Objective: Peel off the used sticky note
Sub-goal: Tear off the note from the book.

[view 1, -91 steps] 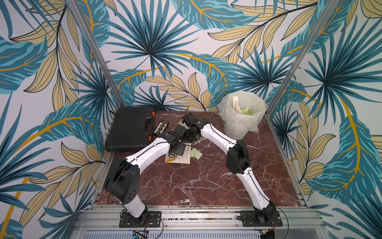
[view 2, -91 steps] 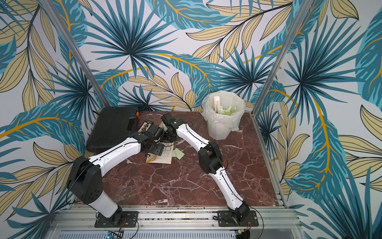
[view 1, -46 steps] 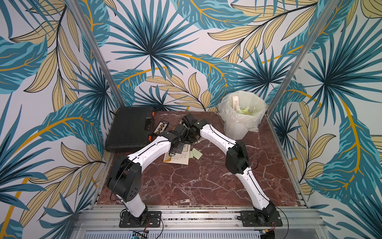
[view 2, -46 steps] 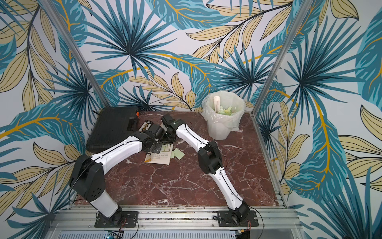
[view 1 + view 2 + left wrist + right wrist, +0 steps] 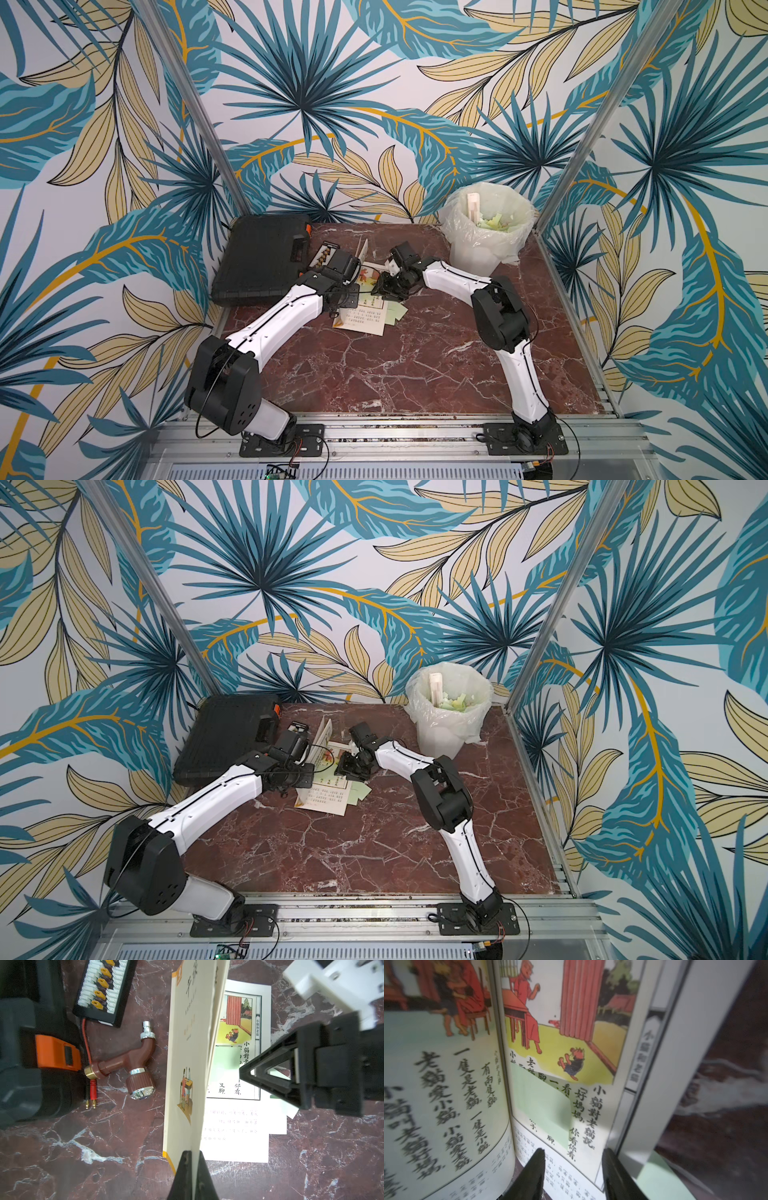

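- Pinching the raised cover and leaves of the book (image 5: 187, 1053) at their edge, the left fingers (image 5: 182, 1169) are pressed together on the paper and hold that half upright off the tabletop (image 5: 83, 1147).
- The right fingers (image 5: 535, 1167) are spread apart and empty, low over the flat open page, with their tips just short of the sticky note.
- The sticky note (image 5: 542, 1109) is pale green and blank. It is stuck on the flat page just beside the spine, below the drawing of a small cat, and covers part of the text columns.
- Beside the note the print reads "小貓對老貓說", "好媽媽" and "你看你看".
- The page's margin strip reads "小貓和老貓".
- The facing raised page reads "一隻是老貓" and "一隻是小貓".
- The large cover title is cut off, so I cannot read it.
- A second green note (image 5: 395, 312) lies on the tabletop, partly under the book's outer edge.
- A lined bin (image 5: 478, 249) at the far right corner holds green paper scraps.
- A black case (image 5: 262, 253) with an orange latch (image 5: 56, 1053) sits at the far left.
- A connector board (image 5: 101, 987) with yellow plugs and a brown pipe fitting (image 5: 128, 1064) lie between the case and the book.
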Controlling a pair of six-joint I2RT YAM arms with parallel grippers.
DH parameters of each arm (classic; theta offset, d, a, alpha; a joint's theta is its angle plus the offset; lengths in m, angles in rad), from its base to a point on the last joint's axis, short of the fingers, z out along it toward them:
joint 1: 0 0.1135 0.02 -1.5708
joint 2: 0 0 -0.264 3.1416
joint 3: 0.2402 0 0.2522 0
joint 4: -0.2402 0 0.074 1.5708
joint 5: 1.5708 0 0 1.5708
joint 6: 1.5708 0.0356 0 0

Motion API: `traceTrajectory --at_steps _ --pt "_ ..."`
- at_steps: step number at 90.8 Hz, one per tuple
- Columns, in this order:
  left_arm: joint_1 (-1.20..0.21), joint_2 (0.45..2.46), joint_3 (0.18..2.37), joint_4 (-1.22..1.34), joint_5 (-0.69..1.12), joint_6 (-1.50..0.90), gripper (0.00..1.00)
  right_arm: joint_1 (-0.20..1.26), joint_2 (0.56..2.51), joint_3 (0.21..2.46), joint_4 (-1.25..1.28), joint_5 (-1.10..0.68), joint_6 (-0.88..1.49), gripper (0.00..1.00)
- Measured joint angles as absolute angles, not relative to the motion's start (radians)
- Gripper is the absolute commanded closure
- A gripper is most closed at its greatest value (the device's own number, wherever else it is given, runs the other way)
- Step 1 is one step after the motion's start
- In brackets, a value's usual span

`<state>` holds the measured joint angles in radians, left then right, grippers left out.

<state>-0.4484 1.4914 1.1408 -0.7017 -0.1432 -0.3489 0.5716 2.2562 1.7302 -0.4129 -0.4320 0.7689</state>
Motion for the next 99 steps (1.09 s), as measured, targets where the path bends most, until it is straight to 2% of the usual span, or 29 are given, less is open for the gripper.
traceTrajectory --at_steps 50,89,99 --pt "-0.412 1.49 1.074 -0.59 -0.048 -0.416 1.0 0.559 2.254 1.669 -0.187 -0.526 0.85 0.47" --pt "-0.384 1.483 1.031 -0.52 0.052 -0.419 1.0 0.57 2.383 1.798 -0.21 -0.564 0.838 0.46" --pt "-0.377 1.473 1.023 -0.512 0.072 -0.419 1.0 0.575 2.395 1.798 -0.171 -0.593 0.85 0.49"
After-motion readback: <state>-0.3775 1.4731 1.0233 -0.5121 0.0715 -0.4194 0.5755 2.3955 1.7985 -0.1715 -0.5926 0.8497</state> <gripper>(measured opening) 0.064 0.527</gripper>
